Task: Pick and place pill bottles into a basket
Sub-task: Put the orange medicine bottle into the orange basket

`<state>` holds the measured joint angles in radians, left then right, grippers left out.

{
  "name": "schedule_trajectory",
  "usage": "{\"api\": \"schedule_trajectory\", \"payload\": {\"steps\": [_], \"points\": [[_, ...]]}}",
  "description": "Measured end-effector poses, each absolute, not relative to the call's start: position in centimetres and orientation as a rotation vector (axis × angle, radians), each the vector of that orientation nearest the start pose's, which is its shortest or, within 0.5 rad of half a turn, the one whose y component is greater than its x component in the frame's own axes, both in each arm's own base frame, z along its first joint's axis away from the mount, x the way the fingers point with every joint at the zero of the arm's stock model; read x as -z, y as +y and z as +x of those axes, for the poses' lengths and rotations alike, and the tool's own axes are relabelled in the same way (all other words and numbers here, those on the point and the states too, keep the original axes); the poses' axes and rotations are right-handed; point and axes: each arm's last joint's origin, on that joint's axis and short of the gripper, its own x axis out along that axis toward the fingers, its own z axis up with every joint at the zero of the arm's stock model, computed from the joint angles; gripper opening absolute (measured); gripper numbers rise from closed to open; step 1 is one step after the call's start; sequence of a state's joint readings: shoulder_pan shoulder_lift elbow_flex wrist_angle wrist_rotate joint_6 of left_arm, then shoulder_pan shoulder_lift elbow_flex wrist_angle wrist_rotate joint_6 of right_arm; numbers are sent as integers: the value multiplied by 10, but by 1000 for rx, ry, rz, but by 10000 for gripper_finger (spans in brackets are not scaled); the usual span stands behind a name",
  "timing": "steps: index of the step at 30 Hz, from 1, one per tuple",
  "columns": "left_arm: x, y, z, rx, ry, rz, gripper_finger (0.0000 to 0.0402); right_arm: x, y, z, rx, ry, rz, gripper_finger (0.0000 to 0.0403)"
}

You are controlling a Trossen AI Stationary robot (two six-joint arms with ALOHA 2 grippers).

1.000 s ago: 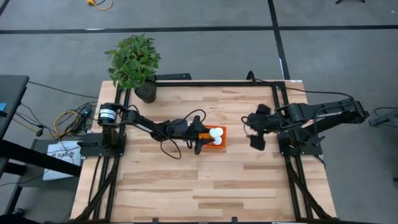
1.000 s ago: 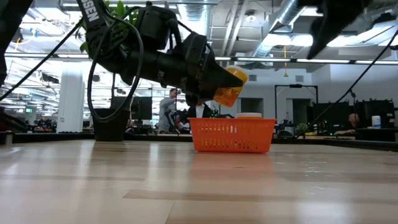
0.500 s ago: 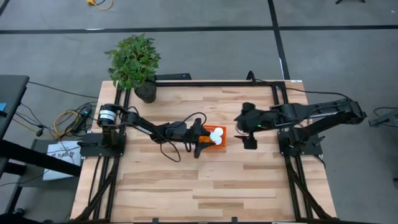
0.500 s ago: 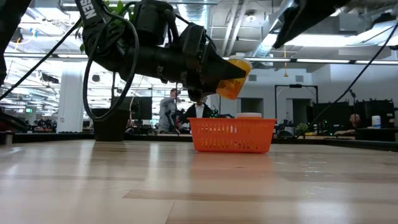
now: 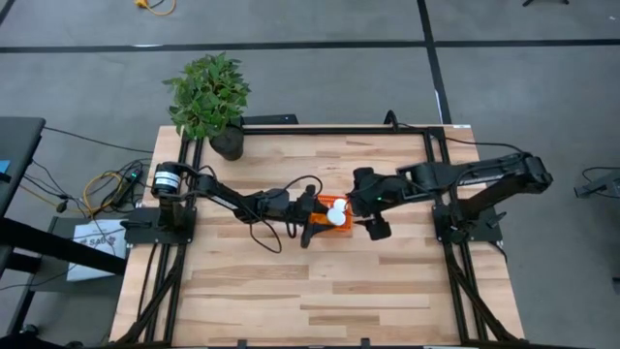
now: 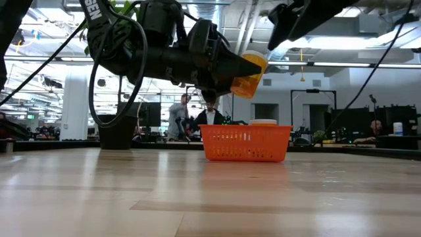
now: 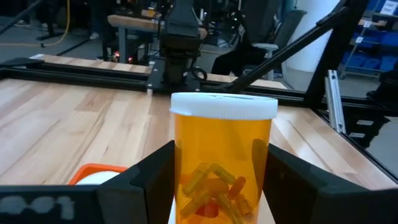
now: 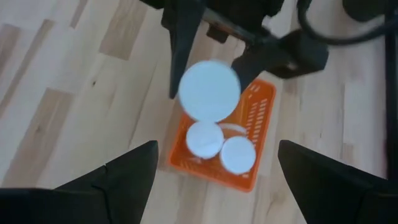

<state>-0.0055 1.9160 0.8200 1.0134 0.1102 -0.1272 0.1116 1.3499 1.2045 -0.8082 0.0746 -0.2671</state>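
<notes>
My left gripper (image 6: 231, 68) is shut on an orange pill bottle (image 6: 248, 75) with a white cap (image 7: 224, 104), held above the orange mesh basket (image 6: 247, 143) at the table's middle. Two more white-capped bottles (image 8: 204, 140) (image 8: 237, 154) stand in the basket (image 8: 261, 112). My right gripper (image 8: 217, 186) is open, pointing down, just right of and above the held bottle, whose cap (image 8: 209, 90) shows below it. In the high view the right gripper (image 5: 366, 206) is beside the basket (image 5: 329, 231). My left gripper pinches the bottle's orange body (image 7: 186, 180) between its two fingers (image 7: 152, 183), one on each side, below the cap. The fingers come nearly level from the table's left. The bottle is lifted clear above the basket, its cap up and tilted a little.
A potted plant (image 5: 208, 97) stands at the table's far left corner. Black frame rails (image 5: 339, 129) run along the table's far edge and both sides. People sit in the room beyond the table (image 6: 209, 117).
My right gripper has gone toward the table's left, from near its own base to just beside the basket, staying open. My left gripper has lifted the bottle a little higher above the basket.
</notes>
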Motion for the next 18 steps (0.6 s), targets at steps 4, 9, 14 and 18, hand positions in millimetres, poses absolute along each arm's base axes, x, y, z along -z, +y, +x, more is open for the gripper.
{"api": "schedule_trajectory", "payload": {"steps": [4,9,14,18], "points": [[-154,-5,371,128,84,-133,194,-307,31,279,-193,939,-393,325],[-155,-4,371,140,81,-143,194,-304,39,294,-274,948,-514,325],[-155,-4,371,143,78,-144,194,-310,43,301,-336,942,-615,325],[-155,-4,371,143,74,-143,194,-311,42,301,-369,934,-684,325]]}}
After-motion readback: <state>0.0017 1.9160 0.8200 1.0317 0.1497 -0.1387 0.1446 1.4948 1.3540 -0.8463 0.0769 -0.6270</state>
